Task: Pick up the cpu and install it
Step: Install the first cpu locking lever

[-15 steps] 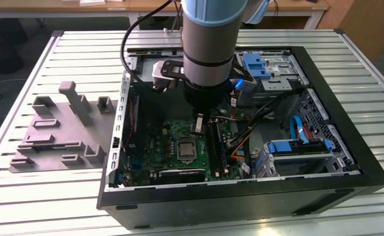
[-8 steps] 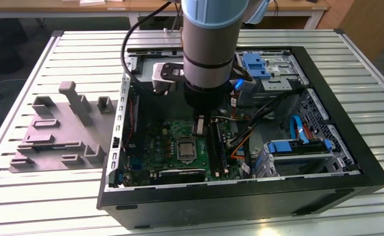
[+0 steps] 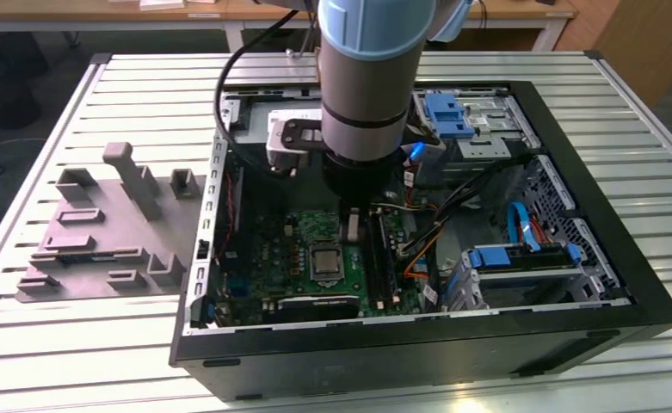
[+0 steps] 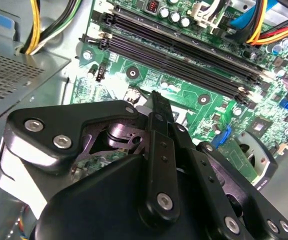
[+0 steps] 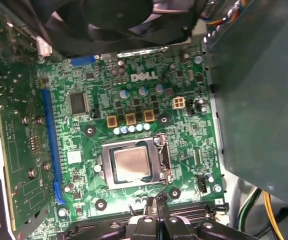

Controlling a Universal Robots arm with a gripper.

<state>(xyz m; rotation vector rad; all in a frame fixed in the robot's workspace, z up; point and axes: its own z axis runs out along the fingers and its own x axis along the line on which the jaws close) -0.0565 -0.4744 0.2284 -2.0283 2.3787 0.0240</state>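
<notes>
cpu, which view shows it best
The first wrist view: the cpu faces the camera unobstructed, seated within the socket frame on the green motherboard. In the exterior view it is a small grey square below the arm. The second wrist view has the gripper in front of that area.

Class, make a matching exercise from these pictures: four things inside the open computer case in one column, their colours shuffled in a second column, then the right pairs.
Things:
1. cpu
2. motherboard
3. long expansion slot
4. memory slots

Colours:
A. green
B. black
C. silvery grey
D. blue

Pairs: 1-C, 2-A, 3-D, 4-B
</notes>
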